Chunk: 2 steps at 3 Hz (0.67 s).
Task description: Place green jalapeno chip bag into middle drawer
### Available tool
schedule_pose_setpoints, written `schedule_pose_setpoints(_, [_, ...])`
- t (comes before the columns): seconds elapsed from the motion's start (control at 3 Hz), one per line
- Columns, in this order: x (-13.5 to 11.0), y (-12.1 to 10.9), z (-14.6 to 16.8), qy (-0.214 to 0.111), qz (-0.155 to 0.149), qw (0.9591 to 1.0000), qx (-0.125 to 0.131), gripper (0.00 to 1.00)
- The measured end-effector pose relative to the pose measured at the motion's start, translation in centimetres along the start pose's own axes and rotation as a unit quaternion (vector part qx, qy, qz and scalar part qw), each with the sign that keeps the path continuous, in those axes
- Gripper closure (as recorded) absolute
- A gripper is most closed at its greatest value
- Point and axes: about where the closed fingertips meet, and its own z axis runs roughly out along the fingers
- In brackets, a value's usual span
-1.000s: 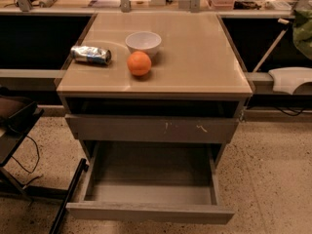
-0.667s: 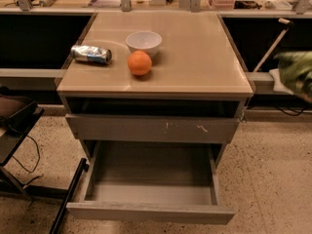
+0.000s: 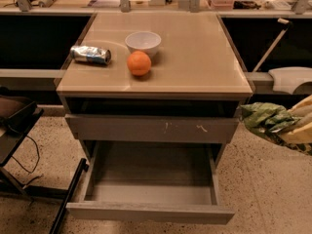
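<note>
The gripper (image 3: 286,124) reaches in from the right edge of the view, hanging in the air beside the cabinet's right side, a little above the height of the cabinet top. Its two pale fingers (image 3: 298,107) lie above and below the green jalapeno chip bag (image 3: 263,117) and are closed on it. The crumpled bag fills the gap between them and sticks out to the left towards the cabinet. The bag touches nothing but the gripper. It is just to the right of the cabinet, above the speckled floor (image 3: 273,189), and higher than the open drawer.

The middle drawer (image 3: 146,212) is pulled well out towards the camera, with its plain front panel nearest and a smooth grey tray behind it. Nothing lies in the tray.

There are two drawer fronts in sight. One is the open plain one; the other is the grey drawer front with pale scratch marks (image 3: 151,129) just above it, which is pushed in. A dark slot runs between that front and the tan cabinet top (image 3: 195,57).

On the top stand three things, one of each. A crushed silver-blue can (image 3: 91,54) lies on its side at the left. A white bowl (image 3: 143,42) stands upright near the middle. An orange (image 3: 139,63) sits just in front of the bowl.
</note>
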Motion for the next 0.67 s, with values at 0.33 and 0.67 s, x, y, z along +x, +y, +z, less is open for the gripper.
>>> schedule_pose_setpoints(0.33, [0.0,0.0,0.0,0.000,0.000,1.0000,0.000,1.00])
schedule_pose_setpoints(0.67, [-0.5,-0.2,2.1,-0.029,0.001,0.9995,0.013,1.00])
